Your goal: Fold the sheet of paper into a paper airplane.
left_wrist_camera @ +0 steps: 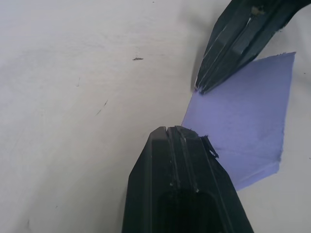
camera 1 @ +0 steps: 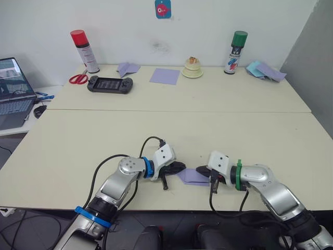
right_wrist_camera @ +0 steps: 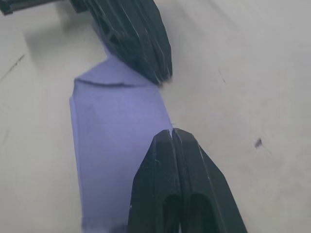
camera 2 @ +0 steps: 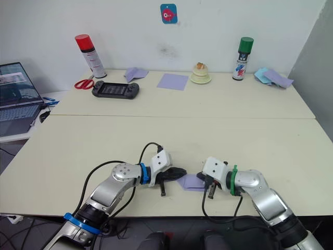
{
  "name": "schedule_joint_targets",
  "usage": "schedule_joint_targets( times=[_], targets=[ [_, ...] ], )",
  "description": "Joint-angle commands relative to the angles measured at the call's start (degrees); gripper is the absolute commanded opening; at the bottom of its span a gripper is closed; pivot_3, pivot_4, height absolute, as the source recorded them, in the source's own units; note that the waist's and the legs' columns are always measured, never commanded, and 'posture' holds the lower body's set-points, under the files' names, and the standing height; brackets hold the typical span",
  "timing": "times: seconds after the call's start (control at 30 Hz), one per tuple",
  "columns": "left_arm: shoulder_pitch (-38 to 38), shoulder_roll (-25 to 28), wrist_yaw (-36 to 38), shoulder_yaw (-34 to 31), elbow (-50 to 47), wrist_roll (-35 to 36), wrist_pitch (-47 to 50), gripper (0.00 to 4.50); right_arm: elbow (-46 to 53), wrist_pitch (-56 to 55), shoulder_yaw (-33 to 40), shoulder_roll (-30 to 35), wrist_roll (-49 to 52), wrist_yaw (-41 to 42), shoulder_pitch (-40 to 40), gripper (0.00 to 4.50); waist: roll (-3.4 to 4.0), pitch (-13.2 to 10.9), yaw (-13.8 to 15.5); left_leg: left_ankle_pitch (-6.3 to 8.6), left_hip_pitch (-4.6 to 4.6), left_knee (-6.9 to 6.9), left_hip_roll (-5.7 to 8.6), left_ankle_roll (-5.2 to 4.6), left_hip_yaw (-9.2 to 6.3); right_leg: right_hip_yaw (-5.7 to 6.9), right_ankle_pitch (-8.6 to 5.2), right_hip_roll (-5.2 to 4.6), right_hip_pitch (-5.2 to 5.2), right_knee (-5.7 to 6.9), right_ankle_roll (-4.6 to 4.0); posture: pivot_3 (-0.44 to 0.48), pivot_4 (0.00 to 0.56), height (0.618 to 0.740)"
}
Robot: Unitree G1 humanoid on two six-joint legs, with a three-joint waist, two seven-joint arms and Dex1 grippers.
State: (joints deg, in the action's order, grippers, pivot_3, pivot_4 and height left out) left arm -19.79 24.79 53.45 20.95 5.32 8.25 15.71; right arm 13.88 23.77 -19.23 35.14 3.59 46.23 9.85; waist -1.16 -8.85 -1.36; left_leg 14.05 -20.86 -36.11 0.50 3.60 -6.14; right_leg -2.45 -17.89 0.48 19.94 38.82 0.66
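Observation:
The sheet of paper (camera 1: 194, 178) is a small folded lavender piece with crease lines, lying flat on the cream table (camera 1: 156, 130) near its front edge. My left gripper (camera 1: 180, 167) comes at it from the left, shut, with its tip at the paper's edge (left_wrist_camera: 176, 129). From the right comes my right gripper (camera 1: 202, 171), also shut, its tip on the same edge (right_wrist_camera: 172, 132). The two tips point at each other a short way apart. I see no paper between either pair of fingers. The paper airplane is beside the game controller.
Along the table's far side stand a red-capped spray can (camera 1: 83, 49), scissors (camera 1: 78, 78), a black game controller (camera 1: 109, 84), a lavender paper airplane, a smooth lavender square (camera 1: 165, 76), a green-capped can (camera 1: 237, 52) and pale blue paper (camera 1: 255, 67). A laptop (camera 1: 13, 91) sits far left.

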Motion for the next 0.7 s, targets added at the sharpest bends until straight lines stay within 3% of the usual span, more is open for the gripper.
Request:
schedule_joint_targets(
  times=[0.03,0.33,0.7],
  targets=[
    [1.63,0.59,-0.05,1.93,4.11,-3.06,1.48,0.0,-4.27,5.48,1.42,2.85,-1.6,-0.92,-3.58,0.02,-0.02,0.05,0.06,0.0,0.0,0.01,0.0,0.0,0.0,0.0,0.0,0.0,-0.01,-0.01,0.0,0.0,0.15,0.74],
    [1.55,-0.08,-0.32,1.54,2.05,-2.37,2.09,0.0,7.11,-1.18,12.5,-2.74,10.93,-0.43,-4.78,0.02,0.21,-0.29,0.19,0.0,-0.14,0.03,-0.03,0.0,0.06,-0.03,0.0,0.0,0.15,0.03,0.01,0.0,0.15,0.74],
    [-1.47,-3.48,-0.19,1.67,-1.46,-1.73,1.98,0.0,0.38,-1.24,0.45,0.72,1.02,1.84,-3.6,0.02,0.07,-0.52,-0.03,0.0,-0.47,0.09,-0.02,0.01,0.05,0.03,-0.01,0.0,0.45,-0.01,0.06,0.0,0.15,0.74]
  ],
)
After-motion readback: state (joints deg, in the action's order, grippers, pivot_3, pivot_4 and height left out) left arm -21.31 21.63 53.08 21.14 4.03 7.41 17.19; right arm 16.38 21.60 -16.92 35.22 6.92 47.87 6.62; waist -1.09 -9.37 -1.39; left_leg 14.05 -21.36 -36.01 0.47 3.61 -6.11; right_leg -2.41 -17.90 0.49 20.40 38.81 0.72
